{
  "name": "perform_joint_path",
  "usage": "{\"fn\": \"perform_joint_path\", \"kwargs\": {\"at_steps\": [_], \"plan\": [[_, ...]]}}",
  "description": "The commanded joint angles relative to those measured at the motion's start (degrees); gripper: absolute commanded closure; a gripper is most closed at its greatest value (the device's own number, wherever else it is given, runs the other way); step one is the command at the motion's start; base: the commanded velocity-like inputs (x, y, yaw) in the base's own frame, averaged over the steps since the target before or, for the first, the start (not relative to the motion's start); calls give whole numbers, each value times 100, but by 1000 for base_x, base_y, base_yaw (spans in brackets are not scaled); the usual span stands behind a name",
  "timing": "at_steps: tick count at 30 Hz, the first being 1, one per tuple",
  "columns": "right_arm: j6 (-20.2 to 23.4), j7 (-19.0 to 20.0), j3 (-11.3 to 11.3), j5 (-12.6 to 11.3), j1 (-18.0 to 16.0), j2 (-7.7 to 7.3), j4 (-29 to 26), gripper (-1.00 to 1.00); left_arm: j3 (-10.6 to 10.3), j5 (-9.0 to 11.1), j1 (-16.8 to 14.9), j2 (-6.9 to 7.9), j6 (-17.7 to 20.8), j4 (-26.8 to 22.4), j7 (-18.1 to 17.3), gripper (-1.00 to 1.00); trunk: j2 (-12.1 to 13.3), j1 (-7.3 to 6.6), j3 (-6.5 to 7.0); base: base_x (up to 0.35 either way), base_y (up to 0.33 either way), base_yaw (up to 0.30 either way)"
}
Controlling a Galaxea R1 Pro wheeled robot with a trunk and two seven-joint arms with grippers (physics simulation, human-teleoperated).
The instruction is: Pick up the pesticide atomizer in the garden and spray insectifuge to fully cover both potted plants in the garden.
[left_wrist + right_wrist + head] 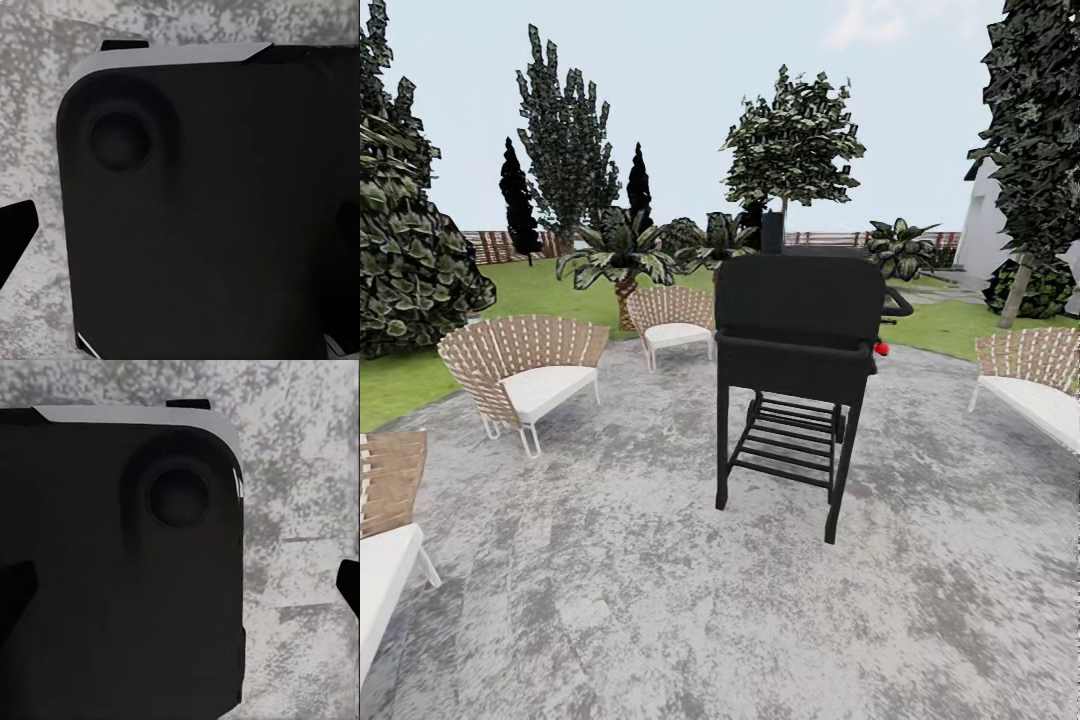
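Note:
I face the round grey paved patio [660, 580] of the garden, with lawn [540, 290] and a wooden slat fence [490, 245] behind it. The pesticide atomizer and the two small potted plants are out of view. A tiny red spot [880, 348] shows at the right side of a black grill, too small to identify. In the left wrist view my left gripper [180, 240] hangs open over my own black base [195, 225]. In the right wrist view my right gripper [180, 589] is open too, with nothing between its fingers.
A black grill on legs [795, 340] stands mid-patio, straight ahead. Wicker chairs with white cushions ring the patio: left [525, 375], far centre [672, 320], right [1035, 380], near left [385, 520]. Palms [618, 255], trees and dark shrubs [405, 260] line the lawn.

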Motion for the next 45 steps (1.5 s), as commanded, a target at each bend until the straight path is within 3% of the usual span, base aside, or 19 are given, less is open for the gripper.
{"fn": "perform_joint_path", "kwargs": {"at_steps": [1,9,45], "plan": [[-24,-4,-18,-5,-5,0,5,-100,2,7,-3,-2,-3,-4,2,-100,-3,0,-6,0,-326,-20],[-51,-5,-19,-5,-8,-2,4,-100,2,7,-4,-5,2,-43,11,-100,-3,0,-6,-16,-331,-122],[-142,-5,-18,-5,-50,-7,4,-100,2,25,-6,-5,4,-219,17,-100,-3,0,-6,-142,-313,-254]]}}
